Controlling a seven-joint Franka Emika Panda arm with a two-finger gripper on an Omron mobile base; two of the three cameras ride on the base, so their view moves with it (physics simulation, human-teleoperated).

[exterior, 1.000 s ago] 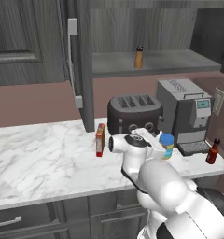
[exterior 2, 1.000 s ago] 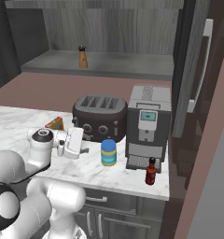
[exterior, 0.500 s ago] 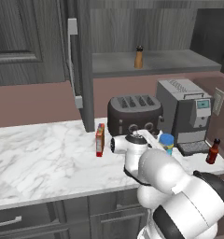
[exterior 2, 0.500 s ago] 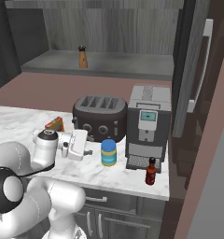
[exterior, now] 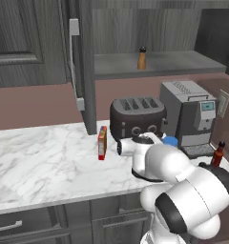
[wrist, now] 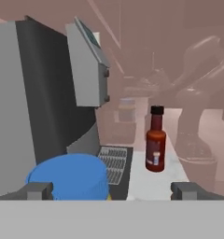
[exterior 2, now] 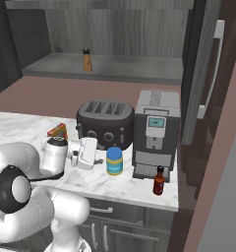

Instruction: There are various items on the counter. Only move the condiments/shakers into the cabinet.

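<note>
Shaker [exterior: 142,58] is sitting up on the grey shelf of the cabinet [exterior: 150,64], upright, on its own. Down on the counter [exterior: 45,162] the hand view gives you the close-up the base cameras can't: the gripper [wrist: 111,190] is spread wide with nothing in it, the blue lid of the jar [wrist: 69,179] right at its left fingertip, and the dark red bottle [wrist: 155,140] standing further off on bare marble beside the coffee machine's drip grate. From the right base view you get the layout instead: jar [exterior 2: 114,161] just beside the white hand, bottle [exterior 2: 159,180] near the counter's front edge by the coffee machine [exterior 2: 156,128], toaster [exterior 2: 104,121] behind. In the left base view the arm's big white elbow covers most of the jar, just a sliver of blue showing, while the slim red-orange box [exterior: 102,142] stands clear to the left of the toaster.
</note>
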